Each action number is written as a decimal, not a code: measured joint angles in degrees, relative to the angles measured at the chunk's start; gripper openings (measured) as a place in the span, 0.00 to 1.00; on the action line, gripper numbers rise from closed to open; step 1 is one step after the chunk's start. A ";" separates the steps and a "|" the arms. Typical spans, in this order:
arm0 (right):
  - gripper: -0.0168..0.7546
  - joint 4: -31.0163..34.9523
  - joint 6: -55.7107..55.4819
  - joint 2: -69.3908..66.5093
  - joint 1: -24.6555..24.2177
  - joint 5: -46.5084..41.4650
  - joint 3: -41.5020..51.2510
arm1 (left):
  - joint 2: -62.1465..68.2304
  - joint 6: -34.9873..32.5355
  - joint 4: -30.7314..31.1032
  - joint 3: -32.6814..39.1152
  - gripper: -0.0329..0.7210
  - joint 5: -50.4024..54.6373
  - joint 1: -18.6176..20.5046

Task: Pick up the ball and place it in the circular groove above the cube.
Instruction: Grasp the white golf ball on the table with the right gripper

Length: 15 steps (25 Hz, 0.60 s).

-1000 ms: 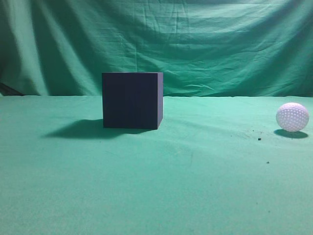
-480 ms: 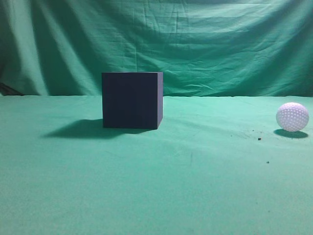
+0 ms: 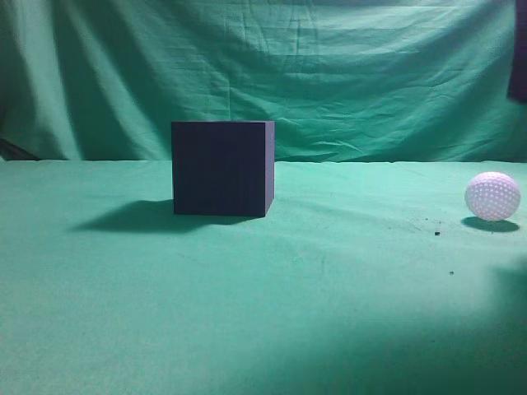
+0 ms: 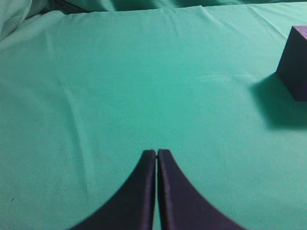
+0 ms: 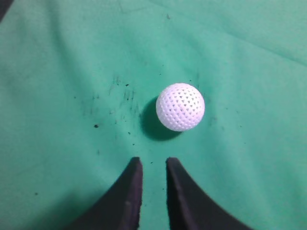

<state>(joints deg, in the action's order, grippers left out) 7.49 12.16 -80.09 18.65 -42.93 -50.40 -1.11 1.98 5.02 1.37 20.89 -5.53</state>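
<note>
The dark navy cube (image 3: 222, 169) stands on the green cloth left of centre; its top face and groove do not show. It also shows at the right edge of the left wrist view (image 4: 295, 62). The white dimpled ball (image 3: 492, 196) rests on the cloth at the far right. In the right wrist view the ball (image 5: 180, 107) lies just ahead of and slightly right of my right gripper (image 5: 153, 162), which is empty and open by a narrow gap. My left gripper (image 4: 156, 152) is shut and empty over bare cloth, left of the cube.
A green cloth covers the table (image 3: 329, 280) and hangs as a backdrop. A dark piece of the right arm (image 3: 519, 49) shows at the top right edge of the exterior view. Small dark specks (image 5: 115, 96) lie on the cloth left of the ball.
A dark piece of the right arm has come in at the top right edge of the exterior view, and a shadow has spread over the lower right cloth. The ball and cube have not moved.
</note>
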 joint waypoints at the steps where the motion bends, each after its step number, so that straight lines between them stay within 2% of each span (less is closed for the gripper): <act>1: 0.21 -0.28 0.01 -2.36 0.00 0.00 -0.69 | 0.00 0.00 0.00 0.00 0.04 0.00 0.00; 2: 0.29 -0.68 -0.11 -4.53 0.00 0.00 -1.50 | 0.00 0.00 0.00 0.00 0.04 0.00 0.00; 5: 0.61 -0.91 -0.45 -9.66 0.00 0.10 -3.77 | 0.00 0.00 0.00 0.00 0.04 0.00 0.00; 8: 0.83 -1.13 -1.75 -13.34 0.00 0.57 -5.74 | 0.00 0.00 0.00 0.00 0.04 0.00 0.00; 9: 0.86 -1.23 -2.23 -14.39 0.00 0.68 -6.26 | 0.00 0.00 0.00 0.00 0.04 0.00 0.00; 13: 0.84 -2.45 -4.15 -18.01 0.00 2.12 -7.36 | 0.00 0.00 0.00 0.00 0.04 0.00 0.00; 15: 0.76 -3.64 -4.72 -19.41 0.00 3.03 -7.60 | 0.00 0.00 0.00 0.00 0.04 0.00 0.00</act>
<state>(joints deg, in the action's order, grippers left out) 3.85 7.44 -99.49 18.65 -39.89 -58.00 -1.11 1.98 5.02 1.37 20.89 -5.53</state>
